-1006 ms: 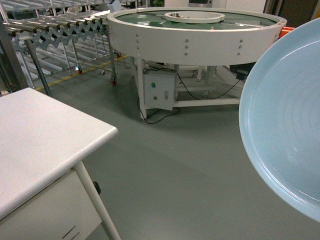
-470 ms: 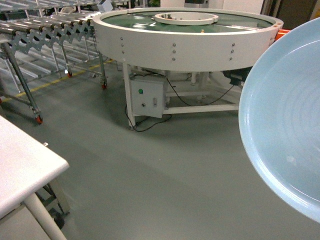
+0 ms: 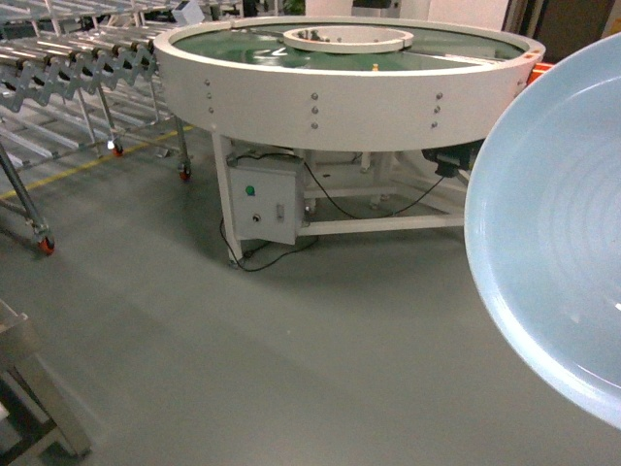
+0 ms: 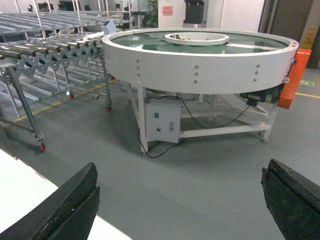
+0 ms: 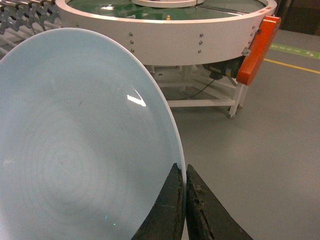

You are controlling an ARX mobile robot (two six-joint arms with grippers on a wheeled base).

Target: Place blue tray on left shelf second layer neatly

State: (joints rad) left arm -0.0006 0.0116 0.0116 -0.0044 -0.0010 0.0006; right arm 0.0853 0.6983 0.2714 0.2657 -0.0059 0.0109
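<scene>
Gripping the empty blue tray [image 5: 75,150] by its rim.

Round white turntable [image 3: 340,92] on the grey floor [image 3: 291,359], control box [image 3: 262,201] beneath it, roller conveyors [image 3: 68,63] off left.

blue tray [image 5: 75,150]: smooth glossy glaze, faint concentric rings. right gripper [image 5: 185,200] pads: rough matt black. floor [image 3: 291,359]: matt grey.

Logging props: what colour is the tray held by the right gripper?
Pale sky-blue tray; clearest in the right wrist view.
</scene>
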